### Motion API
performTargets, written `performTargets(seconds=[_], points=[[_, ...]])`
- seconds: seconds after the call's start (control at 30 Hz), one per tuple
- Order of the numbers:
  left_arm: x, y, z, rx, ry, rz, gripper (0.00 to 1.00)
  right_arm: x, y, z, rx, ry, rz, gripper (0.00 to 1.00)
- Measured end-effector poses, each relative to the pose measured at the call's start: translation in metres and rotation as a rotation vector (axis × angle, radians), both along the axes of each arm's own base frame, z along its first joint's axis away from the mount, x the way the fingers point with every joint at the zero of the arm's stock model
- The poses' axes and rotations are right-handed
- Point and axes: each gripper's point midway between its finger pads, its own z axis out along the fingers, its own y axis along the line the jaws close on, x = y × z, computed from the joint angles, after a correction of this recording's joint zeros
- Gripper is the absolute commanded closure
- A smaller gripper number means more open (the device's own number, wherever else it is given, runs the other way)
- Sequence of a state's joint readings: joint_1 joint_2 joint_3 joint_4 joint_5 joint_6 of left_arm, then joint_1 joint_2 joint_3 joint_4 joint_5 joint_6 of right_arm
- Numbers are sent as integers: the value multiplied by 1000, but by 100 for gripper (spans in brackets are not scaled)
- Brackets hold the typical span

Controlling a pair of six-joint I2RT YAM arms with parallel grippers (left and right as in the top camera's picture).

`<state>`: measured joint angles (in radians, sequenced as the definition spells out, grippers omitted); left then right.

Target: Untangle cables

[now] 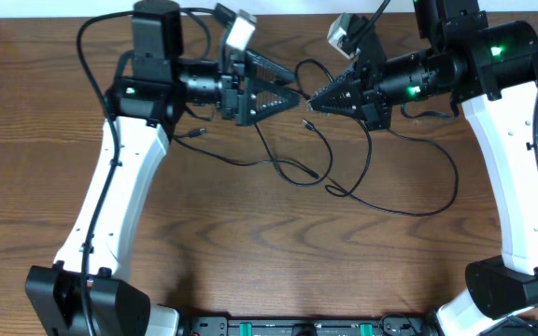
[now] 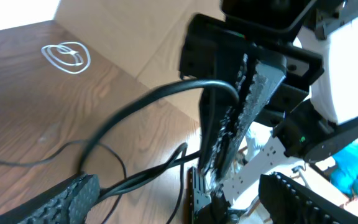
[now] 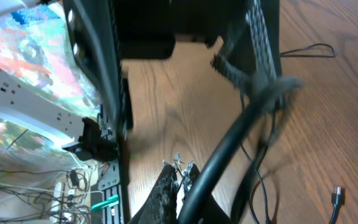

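a dark wooden worktop [image 1: 250, 252] seen from above. two white and black robot arms rise from the near edge and bend toward each other at the far side.

the left jaws point right and the right jaws point left. their tips are just apart, above the middle of the worktop.

the left jaws stand wide. in the left wrist view their ridged fingers [image 2: 73, 194] sit far apart at the bottom corners, with nothing gripped between them.

the right jaws are pressed together. their fingers [image 2: 248, 102] form one narrow wedge just in front of the open left pair.

a black cable [image 2: 166, 93] arcs up off the wood and ends at that closed wedge, so the right jaws appear to pinch it. in the right wrist view it is only a thick blurred streak beside the closed tips, and the exact point of contact is hard to see.

the other black cables [image 1: 409, 207] lie slack on the worktop below and between the two jaws, in loose loops that cross one another. one small plug end [image 1: 197, 134] rests near the left arm. a second plug end [image 1: 317, 175] lies near the centre.

a white cable [image 2: 67, 56] lies coiled on the wood, well apart from the black tangle.
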<state>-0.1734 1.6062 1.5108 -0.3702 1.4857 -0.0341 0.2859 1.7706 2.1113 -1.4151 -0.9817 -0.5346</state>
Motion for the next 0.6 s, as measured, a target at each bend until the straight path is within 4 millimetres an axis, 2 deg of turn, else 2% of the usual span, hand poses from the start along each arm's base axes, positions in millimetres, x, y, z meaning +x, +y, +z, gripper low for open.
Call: performTargets(seconds=[0.23,0.4,0.6], points=[[-5,-14,4,-5,-70,-30,32,-1,1,2,11,3,7,99],[-1,-19,1,17,-71,-4,33,-1,1,1,8,3,5,99],[16,-19,-8,71,-49,96,32,2,-2,-4,-11,10,-9,99]])
